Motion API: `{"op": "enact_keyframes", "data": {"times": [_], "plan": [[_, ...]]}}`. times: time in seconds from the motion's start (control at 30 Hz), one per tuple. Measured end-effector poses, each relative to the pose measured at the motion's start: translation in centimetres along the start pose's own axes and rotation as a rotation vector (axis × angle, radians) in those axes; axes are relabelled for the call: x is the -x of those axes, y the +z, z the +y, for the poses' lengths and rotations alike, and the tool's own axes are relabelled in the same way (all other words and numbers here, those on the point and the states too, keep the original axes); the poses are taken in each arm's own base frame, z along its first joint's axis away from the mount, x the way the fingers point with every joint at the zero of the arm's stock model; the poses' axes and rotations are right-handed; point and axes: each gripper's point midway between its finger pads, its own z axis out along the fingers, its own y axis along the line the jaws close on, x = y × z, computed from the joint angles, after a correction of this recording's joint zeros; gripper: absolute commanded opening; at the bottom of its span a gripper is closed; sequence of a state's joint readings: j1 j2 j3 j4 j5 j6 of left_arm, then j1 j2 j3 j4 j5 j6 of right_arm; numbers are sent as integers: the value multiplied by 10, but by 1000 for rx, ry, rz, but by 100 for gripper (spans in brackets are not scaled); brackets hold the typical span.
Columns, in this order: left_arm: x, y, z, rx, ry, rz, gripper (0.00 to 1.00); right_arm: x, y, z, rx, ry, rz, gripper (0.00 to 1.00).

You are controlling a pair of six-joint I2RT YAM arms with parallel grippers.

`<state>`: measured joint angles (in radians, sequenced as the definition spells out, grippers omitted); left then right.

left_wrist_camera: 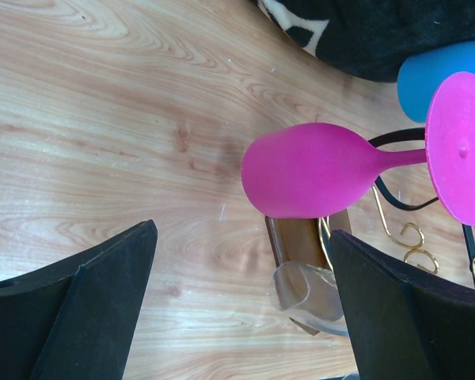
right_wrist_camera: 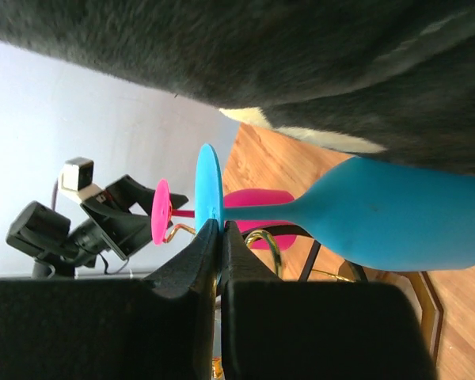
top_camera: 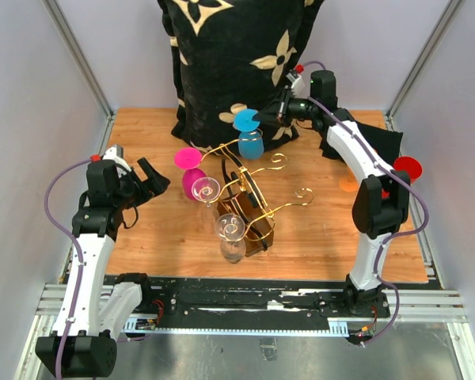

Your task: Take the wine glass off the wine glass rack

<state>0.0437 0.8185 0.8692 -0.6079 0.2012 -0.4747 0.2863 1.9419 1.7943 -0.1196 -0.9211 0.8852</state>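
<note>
**Right pincer shut on the blue glass's foot; left pincer wide open by the pink glass**

The rack stands mid-table, its gold wire arms curling out above a brown wooden base. The blue glass is at the rack's far end, just in front of the black patterned cloth, with its foot up and its bowl down. The right gripper reaches it from the far right. In the right wrist view its fingers are pressed together. The rim of the blue foot meets them right at the tips, so the pincer looks closed on that rim. Whether the stem sits in a wire arm or is clear of it, I cannot tell.

The pink glass hangs on the rack's left side, also foot up. One clear glass is just beside it. A second clear glass is at the rack's near end, next to the base.

The left gripper is to the left of the rack, near the pink glass but apart from it. Its jaws are spread wide and hold nothing. In the left wrist view the pink bowl lies ahead of the gap between the two black fingers and touches neither. The rack's base and a clear glass show beyond it.
</note>
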Motion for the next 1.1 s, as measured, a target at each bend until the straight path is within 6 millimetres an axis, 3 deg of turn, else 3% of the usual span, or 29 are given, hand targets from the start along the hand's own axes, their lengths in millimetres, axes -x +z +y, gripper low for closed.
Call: {"op": "enact_keyframes", "data": {"times": [0.1, 0.33, 0.5, 0.67, 0.8, 0.9, 1.1], "plan": [[0, 0, 0, 2, 0, -1, 96, 15, -13, -7, -1, 26, -45, 1], [0, 0, 0, 1, 0, -1, 96, 34, -66, -26, -55, 64, -150, 1], [0, 0, 0, 1, 0, -1, 96, 51, -104, -21, -133, -74, -210, 1], [0, 0, 0, 1, 0, -1, 96, 65, -125, -25, -319, -316, -227, 1], [0, 0, 0, -1, -1, 0, 96, 62, -145, -56, -598, -555, -208, 0], [0, 0, -1, -7, -4, 2, 96, 40, -159, -90, -776, -744, -134, 1], [-1, 0, -3, -16, -5, 8, 96, 0, -178, -161, -935, -1069, 8, 1]]}}
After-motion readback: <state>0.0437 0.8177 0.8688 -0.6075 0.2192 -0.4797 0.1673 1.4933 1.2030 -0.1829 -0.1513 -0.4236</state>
